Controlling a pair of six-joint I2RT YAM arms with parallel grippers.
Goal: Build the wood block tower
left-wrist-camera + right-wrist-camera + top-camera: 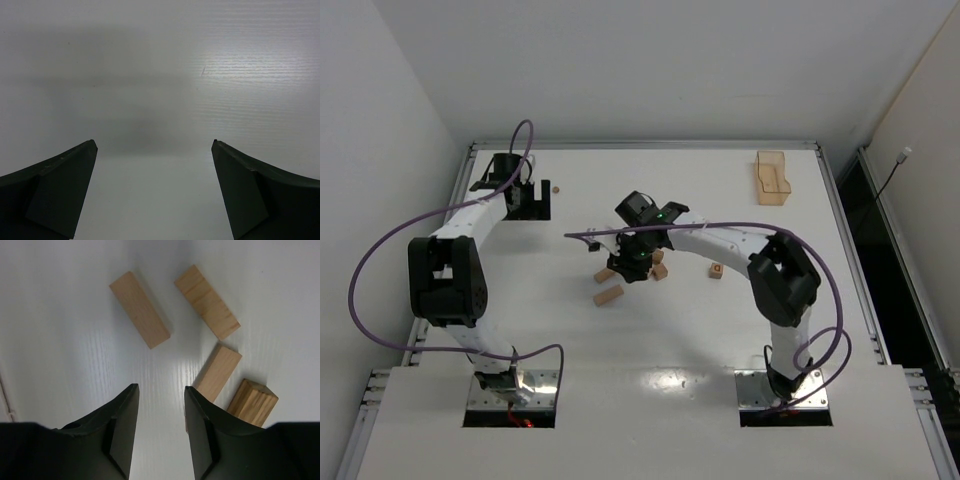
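No tower yet: the blocks lie loose and flat on the desk. Above them the right fingers hang half-open and empty, likely lining up a pick; the left fingers gape wide, idle and empty.

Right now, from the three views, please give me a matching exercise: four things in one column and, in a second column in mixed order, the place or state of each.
Things:
1. left gripper
2. right gripper
3. tray
4. bead

Places or states:
A. far right corner of the table
B. over loose blocks, jaws narrowly apart
C. jaws wide, only bare table beneath
D. alone on the table, near the left gripper

Pairs: 1-C, 2-B, 3-A, 4-D
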